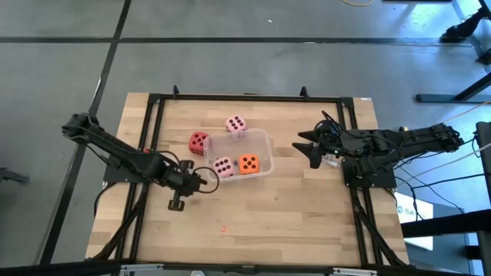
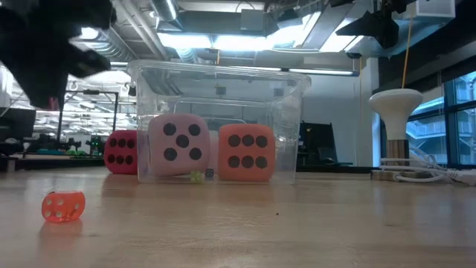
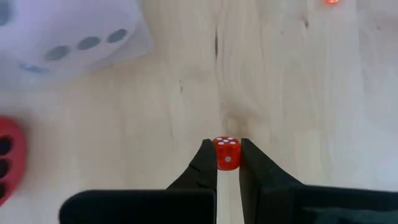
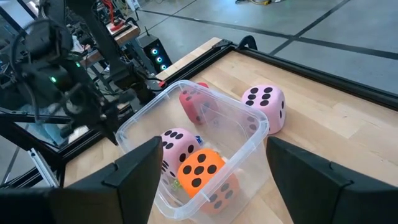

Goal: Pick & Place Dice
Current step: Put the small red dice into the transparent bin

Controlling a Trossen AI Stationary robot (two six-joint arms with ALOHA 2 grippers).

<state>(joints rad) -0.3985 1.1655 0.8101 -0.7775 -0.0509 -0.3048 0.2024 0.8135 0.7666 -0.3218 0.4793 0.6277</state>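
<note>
Dice first, placed against the clear tub [image 1: 266, 138] on the wooden table [image 1: 307, 215]. Orange die [image 1: 248, 163] and one pink die [image 1: 223, 167] sit inside it, side by side and touching or nearly so. Second pink die [image 1: 235, 125] is outside, just behind the tub's back wall. Red die [image 1: 199, 142] is outside too, just off its left wall. Right gripper [image 1: 305, 148] hangs off the tub's right side, fingers spread wide, holding nothing. Left gripper [image 1: 205, 178] is raised beside the tub's left front corner, fingers pinched narrow on a tiny red die [image 3: 227, 154] with white pips, not on a big one. Another tiny red die [image 2: 63, 206] lies loose on the table, well in front of the tub. Risks, as I judge them: the pinch is at the fingertips only, so a fast swing could flick the tiny die out. The left gripper is close to the tub wall, so a low or short approach could clip the rim and shove the light tub into the red die. Releasing before clearing the wall drops the tiny die outside.
</note>
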